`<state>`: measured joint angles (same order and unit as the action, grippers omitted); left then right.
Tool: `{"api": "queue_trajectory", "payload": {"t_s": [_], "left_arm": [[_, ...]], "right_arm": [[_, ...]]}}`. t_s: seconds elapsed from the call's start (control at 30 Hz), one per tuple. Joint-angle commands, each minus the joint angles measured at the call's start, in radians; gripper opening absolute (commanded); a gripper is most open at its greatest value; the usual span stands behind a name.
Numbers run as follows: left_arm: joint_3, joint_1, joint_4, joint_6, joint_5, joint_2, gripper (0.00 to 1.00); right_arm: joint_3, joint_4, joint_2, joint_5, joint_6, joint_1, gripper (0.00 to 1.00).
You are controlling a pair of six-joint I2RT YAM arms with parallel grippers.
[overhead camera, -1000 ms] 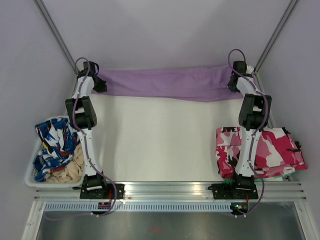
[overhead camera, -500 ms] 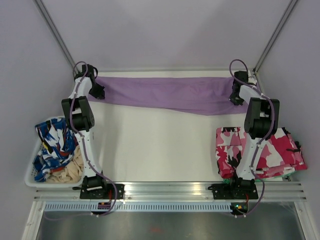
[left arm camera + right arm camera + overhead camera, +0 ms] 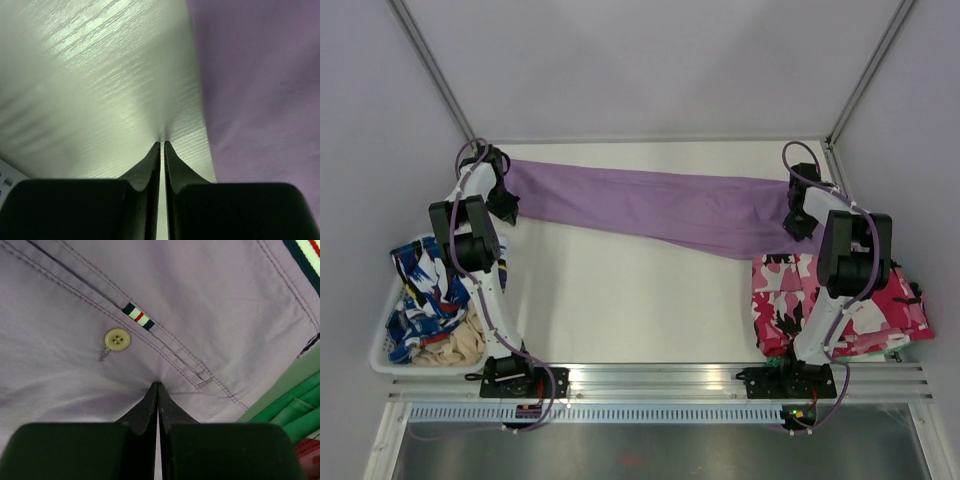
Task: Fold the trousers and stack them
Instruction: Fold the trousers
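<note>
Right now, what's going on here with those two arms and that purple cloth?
The lilac trousers are stretched out sideways across the far part of the table, between the robot's two arms. The right pincer is shut on the waist end, just below a buttoned pocket and close to the folded camouflage garment. The left pincer is shut just beside the leg end and holds nothing. The trousers are already folded in half lengthwise.

A folded pink camouflage garment (image 3: 890,300) lies right, blue-patterned clothing (image 3: 420,285) in a white basket (image 3: 378,347) left.
</note>
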<state>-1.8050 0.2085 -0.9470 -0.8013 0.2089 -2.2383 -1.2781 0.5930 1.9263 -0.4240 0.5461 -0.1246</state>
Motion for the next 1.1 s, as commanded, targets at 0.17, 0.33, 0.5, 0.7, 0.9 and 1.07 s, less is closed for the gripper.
{"api": "queue_trajectory", "payload": {"t_s": [0.17, 0.33, 0.5, 0.7, 0.9, 1.07], "left_arm": [[-0.180, -0.008, 0.086, 0.180, -0.121, 0.094, 0.13], [-0.215, -0.046, 0.217, 0.251, -0.261, 0.118, 0.28], [-0.238, -0.109, 0.255, 0.232, -0.311, 0.063, 0.46], [-0.260, -0.190, 0.310, 0.126, -0.391, -0.001, 0.50], [-0.304, -0.267, 0.364, 0.099, -0.443, -0.064, 0.55], [-0.372, -0.294, 0.370, 0.050, -0.448, -0.142, 0.55]], "right_arm": [[-0.251, 0.025, -0.009, 0.196, -0.170, 0.045, 0.23], [-0.412, -0.062, 0.008, 0.387, -0.242, 0.120, 0.58], [-0.449, -0.154, 0.094, 0.593, -0.252, 0.221, 0.73], [-0.511, -0.003, 0.207, 0.501, -0.259, 0.296, 0.74], [-0.446, 0.002, 0.209, 0.334, -0.271, 0.296, 0.78], [-0.435, -0.022, 0.255, 0.265, -0.265, 0.295, 0.79]]}}
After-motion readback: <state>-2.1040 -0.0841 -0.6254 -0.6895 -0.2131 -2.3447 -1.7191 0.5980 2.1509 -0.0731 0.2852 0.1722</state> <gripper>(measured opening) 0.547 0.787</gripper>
